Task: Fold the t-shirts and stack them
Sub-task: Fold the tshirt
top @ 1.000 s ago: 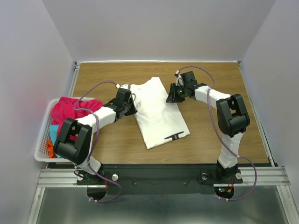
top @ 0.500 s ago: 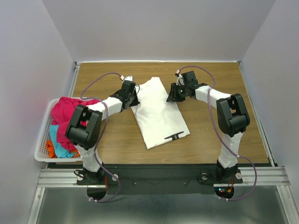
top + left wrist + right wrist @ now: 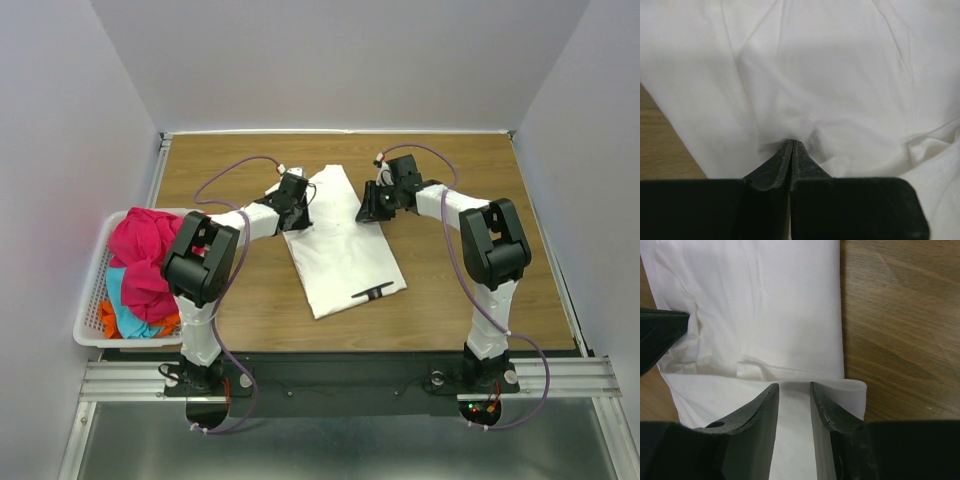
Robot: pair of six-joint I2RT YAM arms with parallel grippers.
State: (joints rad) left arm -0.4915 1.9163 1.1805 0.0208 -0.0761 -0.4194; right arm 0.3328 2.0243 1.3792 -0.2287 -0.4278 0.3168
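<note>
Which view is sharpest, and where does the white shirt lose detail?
Top external view: sharp, evenly lit, but the white t-shirt looks almost flat. Left wrist view: soft grey shadows show its creases; the left claw is dark and slightly soft. Right wrist view: the table grain is crisp; the right claw looks softer.

White t-shirt [image 3: 340,250] folded narrow, flat, centre; pink, cyan, orange t-shirts [image 3: 140,270] heaped left.
</note>
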